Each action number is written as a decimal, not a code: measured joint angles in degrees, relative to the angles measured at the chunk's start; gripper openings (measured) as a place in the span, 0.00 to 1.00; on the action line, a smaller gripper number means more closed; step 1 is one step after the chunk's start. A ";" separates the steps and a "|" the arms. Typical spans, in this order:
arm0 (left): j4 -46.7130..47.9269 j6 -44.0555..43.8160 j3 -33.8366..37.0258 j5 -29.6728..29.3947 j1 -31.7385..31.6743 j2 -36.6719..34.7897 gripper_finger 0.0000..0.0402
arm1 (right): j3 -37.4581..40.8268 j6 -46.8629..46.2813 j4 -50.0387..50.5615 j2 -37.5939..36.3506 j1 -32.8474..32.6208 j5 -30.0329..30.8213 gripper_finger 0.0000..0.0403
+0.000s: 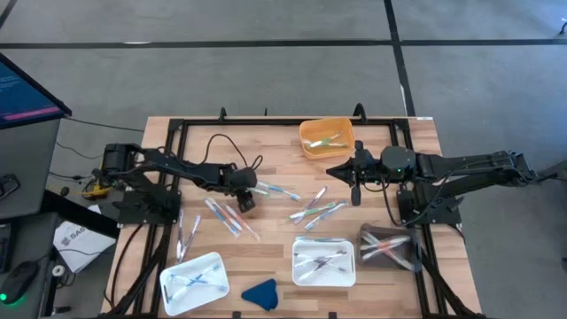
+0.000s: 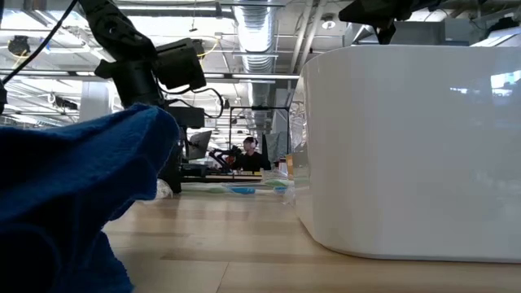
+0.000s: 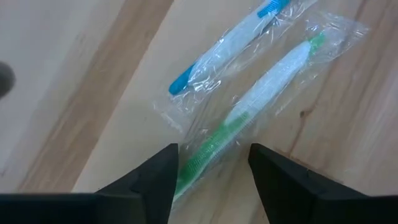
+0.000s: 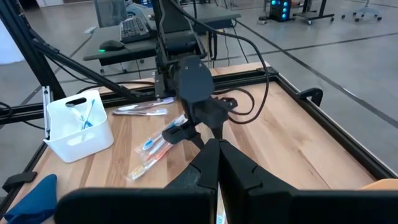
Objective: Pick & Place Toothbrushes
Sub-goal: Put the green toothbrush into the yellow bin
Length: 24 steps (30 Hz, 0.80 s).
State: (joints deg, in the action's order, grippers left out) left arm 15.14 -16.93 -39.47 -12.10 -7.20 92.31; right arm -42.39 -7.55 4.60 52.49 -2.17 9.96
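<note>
Over the middle-left of the wooden table (image 1: 266,252), the left gripper (image 3: 211,180) hangs low with its two dark fingers spread apart, straddling the handle end of a green-and-white toothbrush in a clear plastic wrapper (image 3: 261,99). It's not pinched yet. Just beside that one lies a blue-and-white wrapped toothbrush (image 3: 224,46), roughly parallel. More wrapped toothbrushes are scattered across the table centre (image 1: 317,209), and some already sit in the bins: the orange plastic tray at the far edge (image 1: 326,137), two white rectangular trays (image 1: 324,260) (image 1: 194,282) near the front, and a dark bin on the right (image 1: 390,245). A blue cloth lump (image 1: 261,291) sits at the front edge. The right gripper (image 4: 216,157) hovers right of centre, fingers pressed together, holding nothing.
</note>
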 joint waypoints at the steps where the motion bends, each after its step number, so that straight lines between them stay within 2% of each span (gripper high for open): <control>1: -0.04 0.00 0.09 0.02 0.00 -0.35 0.48 | 0.00 0.01 0.00 0.00 0.00 0.00 0.00; 6: -0.48 0.00 0.12 1.09 0.00 -0.78 0.36 | 0.00 0.02 0.00 0.00 0.00 0.00 0.00; 14: -0.59 -1.11 0.13 3.64 0.20 -0.76 0.04 | 0.00 0.32 -0.38 0.00 0.02 0.02 0.00; 20: -0.88 -1.90 0.05 3.30 1.98 -1.76 0.03 | 0.00 6.22 -0.38 0.12 0.00 -1.37 0.00; 24: -0.62 -1.99 -1.12 4.40 4.48 -3.12 0.02 | -0.03 9.25 -0.17 2.12 -0.02 -6.82 0.00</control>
State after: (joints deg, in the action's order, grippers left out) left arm 14.51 -18.92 -40.59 -7.69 -2.72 89.19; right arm -42.42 1.70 4.43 54.61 -2.20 3.14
